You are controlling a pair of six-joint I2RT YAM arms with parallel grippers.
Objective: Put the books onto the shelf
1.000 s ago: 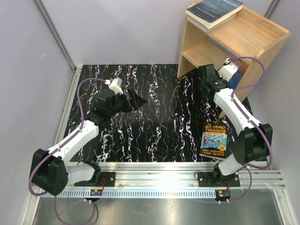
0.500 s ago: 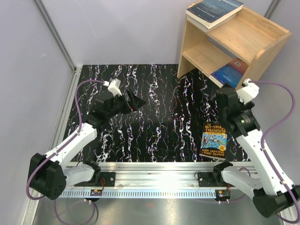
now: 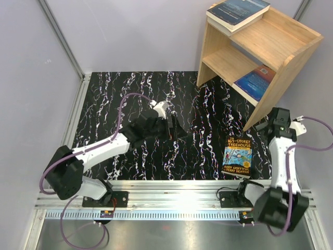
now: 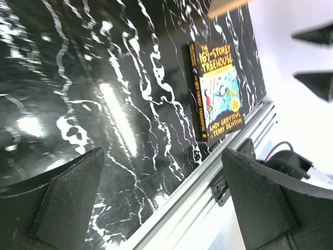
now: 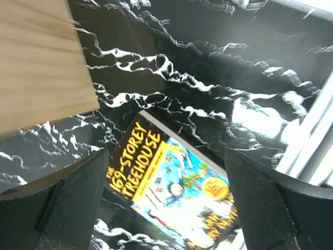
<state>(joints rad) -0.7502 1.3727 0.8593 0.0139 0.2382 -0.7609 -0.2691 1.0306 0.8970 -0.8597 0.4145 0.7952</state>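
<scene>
Yellow lettering over a blue cartoon cover marks the Treehouse book [image 3: 237, 156], which lies flat on the black mat [image 3: 130, 94], well right of the left gripper [image 3: 177, 127] and just under the right gripper [image 3: 266, 126]. The left arm stretches low across mid-mat, jaws wide and empty. The right arm stands folded upright beside the shelf [image 3: 291, 57], fingers spread, holding nothing. Beyond it, a dark book [image 3: 238, 12] lies on the shelf top and a blue book [image 3: 255, 82] on the lower tier.

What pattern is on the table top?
The table top is black with white marble streaks, clearest in the top external view.
</scene>
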